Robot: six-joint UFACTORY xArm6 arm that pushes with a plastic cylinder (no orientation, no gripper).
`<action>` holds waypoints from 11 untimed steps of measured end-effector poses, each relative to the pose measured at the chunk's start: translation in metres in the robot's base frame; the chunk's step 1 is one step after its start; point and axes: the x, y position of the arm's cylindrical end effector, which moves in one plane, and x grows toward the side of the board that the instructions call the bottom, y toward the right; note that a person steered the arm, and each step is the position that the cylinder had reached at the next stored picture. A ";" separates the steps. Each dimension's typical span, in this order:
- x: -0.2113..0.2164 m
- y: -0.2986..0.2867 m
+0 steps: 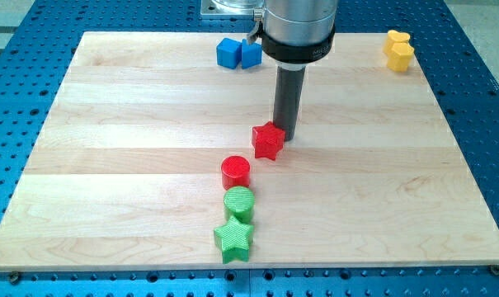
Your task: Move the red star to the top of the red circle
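Right, red star (268,140) sits just up and to the view's right of the red circle (236,172), close but apart from it as far as I can tell. My tip (284,136) is at the star's upper-right edge, touching or all but touching; can't separate them at this resolution. No gripper on this rig, so nothing to open or close: just the rod pressing against the block's side.

Step in hand, as I read it: final nudge. Star is already above the circle but offset to the view's right. Next move calls for a short push toward the view's left, maybe slightly down, so the star lands directly above the circle. I'd need to shift contact round to the star's right face first; pushing from the current corner risks spinning it or driving it into the circle.

Below the circle: green circle (239,203), then green star (233,238), both in line. Well above it: two blue blocks (239,54). Yellow block (398,49) far up-right of the circle. All on the wooden board (109,165).
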 end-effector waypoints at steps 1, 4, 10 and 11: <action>0.000 -0.020; 0.008 0.040; 0.016 -0.032; 0.015 -0.032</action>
